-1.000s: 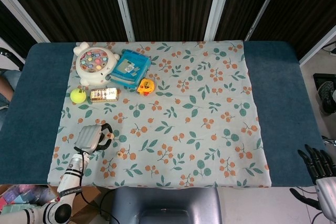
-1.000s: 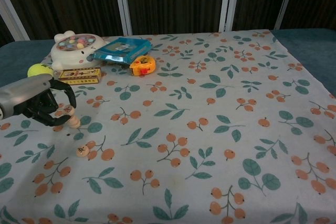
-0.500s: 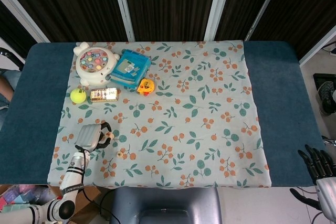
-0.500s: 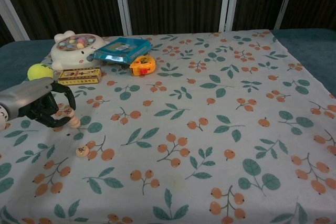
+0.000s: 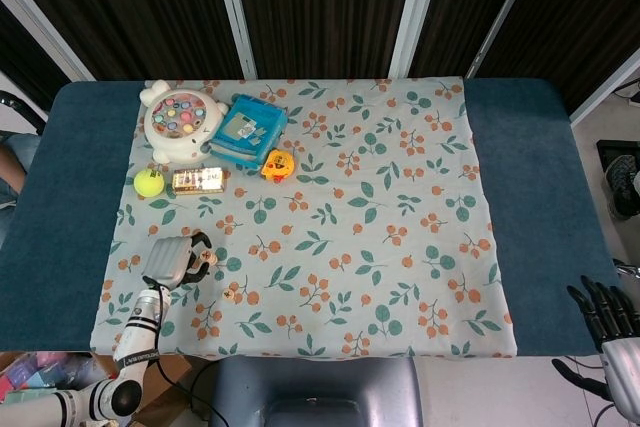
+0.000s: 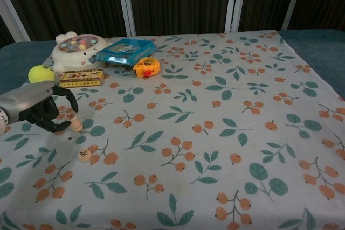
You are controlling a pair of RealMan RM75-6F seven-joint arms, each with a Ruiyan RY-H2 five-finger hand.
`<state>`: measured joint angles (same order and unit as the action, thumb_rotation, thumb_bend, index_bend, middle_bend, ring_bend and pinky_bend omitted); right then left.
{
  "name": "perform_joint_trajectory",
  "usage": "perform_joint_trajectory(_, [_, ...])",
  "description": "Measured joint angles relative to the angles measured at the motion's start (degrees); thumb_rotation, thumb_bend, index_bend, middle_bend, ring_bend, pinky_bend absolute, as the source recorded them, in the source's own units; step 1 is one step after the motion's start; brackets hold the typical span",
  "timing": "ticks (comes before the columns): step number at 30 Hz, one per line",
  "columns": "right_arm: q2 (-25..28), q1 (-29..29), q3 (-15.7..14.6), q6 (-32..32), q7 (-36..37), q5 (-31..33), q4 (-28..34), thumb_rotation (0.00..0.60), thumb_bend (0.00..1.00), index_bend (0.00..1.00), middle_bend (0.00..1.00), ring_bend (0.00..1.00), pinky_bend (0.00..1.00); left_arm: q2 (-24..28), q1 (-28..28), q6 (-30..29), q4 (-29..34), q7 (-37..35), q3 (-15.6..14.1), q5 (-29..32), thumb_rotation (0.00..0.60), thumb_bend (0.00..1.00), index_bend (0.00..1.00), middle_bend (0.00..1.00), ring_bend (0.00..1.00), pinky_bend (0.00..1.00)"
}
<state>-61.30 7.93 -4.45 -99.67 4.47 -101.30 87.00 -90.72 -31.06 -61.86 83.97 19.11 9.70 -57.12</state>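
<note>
My left hand hovers low over the floral cloth near its front left corner, dark fingers curled inward. A small beige peg stands on the cloth right at its fingertips; whether they touch it is unclear. A second small round beige piece lies a little nearer the front edge. My right hand hangs off the table at the bottom right of the head view, fingers spread and holding nothing.
At the back left stand a white fishing toy, a blue box, a yellow tape measure, a tennis ball and a small flat carton. Blue table shows beside the cloth.
My left hand has sunk slightly toward the table. The beige peg has stayed where it was. The right hand has not moved.
</note>
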Motion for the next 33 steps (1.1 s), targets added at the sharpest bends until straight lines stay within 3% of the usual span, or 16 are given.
perform_joint_trajectory(8, [0.0,0.0,0.1,0.0,-0.1,0.1,0.0,0.600,0.20,0.00,0.00,0.00,0.03,0.6,0.1,0.1,0.7,-0.6,-0.2,-0.7,0.600,0.38,0.38,1.00,1.00,1.00])
perform_joint_trajectory(14, [-0.1,-0.1,0.0,0.2,-0.4,0.0,0.0,0.600,0.21,0.00,0.00,0.00,0.03,2.3,1.2,-2.4,4.5,-3.4,-0.7,-5.5,0.600,0.38,0.37,1.00,1.00,1.00])
perform_joint_trajectory(19, [-0.3,-0.1,-0.1,0.3,-1.0,-0.3,0.1,0.600,0.20,0.00,0.00,0.00,0.03,4.8,3.2,-5.0,9.8,-6.5,-3.7,-13.1,0.600,0.39,0.37,1.00,1.00,1.00])
perform_joint_trajectory(24, [-0.3,-0.1,-0.2,0.3,-1.0,-0.4,0.0,0.600,0.20,0.00,0.00,0.00,0.03,6.0,5.5,-6.3,12.5,-7.1,-9.2,-18.5,0.600,0.40,0.37,1.00,1.00,1.00])
perform_joint_trajectory(33, [-0.2,-0.1,-0.2,0.1,-0.3,-0.4,-0.1,0.600,0.20,0.00,0.00,0.00,0.03,0.9,7.9,-6.3,5.6,-5.0,-11.4,-18.4,0.600,0.40,0.33,1.00,1.00,1.00])
